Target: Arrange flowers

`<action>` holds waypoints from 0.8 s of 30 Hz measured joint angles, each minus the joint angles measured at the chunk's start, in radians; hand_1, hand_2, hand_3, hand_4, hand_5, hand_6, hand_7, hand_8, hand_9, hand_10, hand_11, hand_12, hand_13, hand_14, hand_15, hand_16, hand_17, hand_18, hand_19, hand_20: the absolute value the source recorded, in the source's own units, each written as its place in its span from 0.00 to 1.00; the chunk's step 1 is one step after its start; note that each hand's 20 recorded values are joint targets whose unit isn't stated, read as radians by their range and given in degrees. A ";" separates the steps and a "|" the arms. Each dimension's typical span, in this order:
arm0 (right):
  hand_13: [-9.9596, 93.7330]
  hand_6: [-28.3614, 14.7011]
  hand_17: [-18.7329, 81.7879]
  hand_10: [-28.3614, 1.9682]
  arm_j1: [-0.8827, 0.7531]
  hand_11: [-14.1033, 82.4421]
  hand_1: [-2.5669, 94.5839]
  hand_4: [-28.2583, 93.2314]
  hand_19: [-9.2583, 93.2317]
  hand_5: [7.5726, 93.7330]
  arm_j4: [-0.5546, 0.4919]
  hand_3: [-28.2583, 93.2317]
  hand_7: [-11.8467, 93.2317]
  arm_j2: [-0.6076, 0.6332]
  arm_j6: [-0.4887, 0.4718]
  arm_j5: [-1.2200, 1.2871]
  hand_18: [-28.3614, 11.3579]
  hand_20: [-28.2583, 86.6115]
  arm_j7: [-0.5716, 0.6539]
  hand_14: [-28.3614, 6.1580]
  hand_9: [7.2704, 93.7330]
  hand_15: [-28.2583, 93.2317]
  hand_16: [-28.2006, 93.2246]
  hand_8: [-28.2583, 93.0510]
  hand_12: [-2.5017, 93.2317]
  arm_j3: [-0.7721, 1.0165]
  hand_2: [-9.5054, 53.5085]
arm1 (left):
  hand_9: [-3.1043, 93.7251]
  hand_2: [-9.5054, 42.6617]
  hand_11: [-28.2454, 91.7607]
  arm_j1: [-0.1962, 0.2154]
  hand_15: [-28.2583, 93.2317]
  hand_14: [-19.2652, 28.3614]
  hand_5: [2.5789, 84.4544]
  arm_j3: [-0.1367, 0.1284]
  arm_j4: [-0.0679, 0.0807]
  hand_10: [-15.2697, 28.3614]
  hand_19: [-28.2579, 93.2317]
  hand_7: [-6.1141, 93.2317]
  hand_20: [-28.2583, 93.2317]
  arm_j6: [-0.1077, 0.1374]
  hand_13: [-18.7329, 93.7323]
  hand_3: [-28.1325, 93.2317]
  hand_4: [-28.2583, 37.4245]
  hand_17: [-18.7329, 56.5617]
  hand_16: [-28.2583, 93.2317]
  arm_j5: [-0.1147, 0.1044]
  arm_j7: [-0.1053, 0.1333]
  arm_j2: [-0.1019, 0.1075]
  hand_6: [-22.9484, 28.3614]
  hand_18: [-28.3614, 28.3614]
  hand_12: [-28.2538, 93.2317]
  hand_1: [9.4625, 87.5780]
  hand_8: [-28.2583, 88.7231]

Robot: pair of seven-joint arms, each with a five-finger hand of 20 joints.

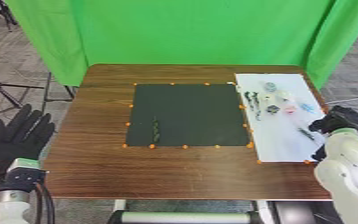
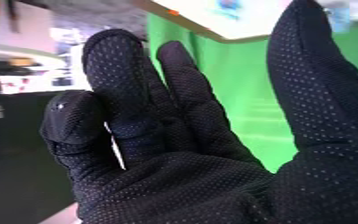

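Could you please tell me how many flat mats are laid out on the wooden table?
2: a dark mat in the middle of the table, with a green sprig lying on it, and a white mat towards the right side.

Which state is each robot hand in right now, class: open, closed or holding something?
Left hand: open, fingers straight, holding nothing.
Right hand: open, fingers relaxed, nothing in its grasp.

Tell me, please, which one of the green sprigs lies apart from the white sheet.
The sprig on the black mat, near its front left corner; the other sprigs lie on the white sheet.
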 measured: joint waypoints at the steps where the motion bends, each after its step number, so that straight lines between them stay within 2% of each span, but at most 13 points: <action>1: 0.73 0.36 0.60 0.24 -0.009 0.24 0.35 0.00 1.00 0.54 0.002 0.86 0.18 0.001 0.000 0.003 0.05 0.58 0.006 0.40 0.52 0.78 0.43 0.17 0.18 0.006 0.00 | 0.40 0.45 0.41 0.001 0.53 0.69 0.45 0.000 0.000 0.64 0.49 0.23 0.30 0.000 0.39 0.82 0.00 0.21 0.15 -0.001 0.001 0.000 0.56 0.70 0.31 0.21 0.15; 6: 0.76 0.42 0.60 0.29 -0.021 0.25 0.36 0.00 1.00 0.62 0.022 0.82 0.20 0.004 -0.020 0.029 0.06 0.58 0.016 0.44 0.61 0.77 0.43 0.16 0.18 0.012 0.00 | 0.40 0.45 0.42 0.004 0.53 0.69 0.45 0.000 0.000 0.65 0.49 0.23 0.30 0.000 0.39 0.82 0.00 0.21 0.15 -0.002 0.003 0.000 0.56 0.70 0.31 0.21 0.15; 10: 0.77 0.44 0.61 0.31 -0.015 0.26 0.39 0.00 1.00 0.64 0.046 0.83 0.21 0.003 -0.027 0.047 0.08 0.57 0.024 0.47 0.63 0.76 0.43 0.16 0.18 0.002 0.00 | 0.40 0.46 0.42 0.003 0.53 0.69 0.45 0.001 0.000 0.65 0.49 0.23 0.30 0.000 0.39 0.82 0.00 0.21 0.15 -0.002 0.000 0.000 0.56 0.70 0.31 0.21 0.15; 13: 0.79 0.52 0.62 0.39 0.001 0.31 0.45 0.00 1.00 0.71 0.086 0.84 0.27 0.001 -0.021 0.031 0.09 0.58 0.024 0.50 0.73 0.75 0.44 0.15 0.20 -0.024 0.00 | 0.40 0.46 0.42 0.003 0.53 0.69 0.46 0.001 0.000 0.65 0.50 0.23 0.30 0.001 0.39 0.82 0.00 0.21 0.15 -0.002 -0.002 -0.002 0.56 0.70 0.31 0.21 0.15; 15: 0.81 0.55 0.62 0.45 0.011 0.37 0.53 0.00 1.00 0.77 0.107 0.80 0.33 -0.001 -0.009 0.023 0.10 0.59 0.024 0.53 0.81 0.75 0.45 0.28 0.27 -0.037 0.00 | 0.40 0.46 0.42 0.003 0.53 0.69 0.46 0.001 -0.001 0.65 0.50 0.23 0.30 0.001 0.39 0.82 0.00 0.21 0.15 -0.002 -0.004 -0.006 0.56 0.70 0.31 0.21 0.15; 17: 0.83 0.58 0.63 0.52 0.019 0.39 0.57 0.00 1.00 0.80 0.110 0.79 0.39 -0.003 0.001 0.019 0.10 0.59 0.027 0.53 0.86 0.75 0.47 0.35 0.38 -0.037 0.00 | 0.40 0.46 0.42 0.005 0.53 0.69 0.46 0.000 -0.004 0.65 0.50 0.23 0.30 0.002 0.39 0.82 0.00 0.21 0.15 -0.002 -0.007 -0.010 0.56 0.70 0.31 0.21 0.15; 19: 0.84 0.59 0.64 0.55 0.020 0.40 0.59 0.00 1.00 0.81 0.111 0.80 0.42 -0.006 0.010 0.018 0.10 0.60 0.028 0.55 0.87 0.76 0.47 0.36 0.43 -0.037 0.00 | 0.40 0.46 0.42 0.006 0.53 0.69 0.46 0.001 -0.006 0.65 0.50 0.23 0.30 0.002 0.39 0.82 0.00 0.21 0.15 -0.002 -0.010 -0.015 0.56 0.70 0.31 0.21 0.15; 24: 0.84 0.60 0.65 0.55 0.004 0.43 0.60 0.00 1.00 0.80 0.112 0.80 0.44 -0.011 0.060 0.007 0.11 0.61 0.028 0.56 0.87 0.76 0.48 0.39 0.50 -0.041 0.01 | 0.40 0.46 0.42 0.003 0.53 0.69 0.46 0.007 -0.006 0.65 0.50 0.23 0.30 0.002 0.39 0.82 0.00 0.21 0.15 0.000 -0.025 -0.019 0.56 0.70 0.31 0.21 0.15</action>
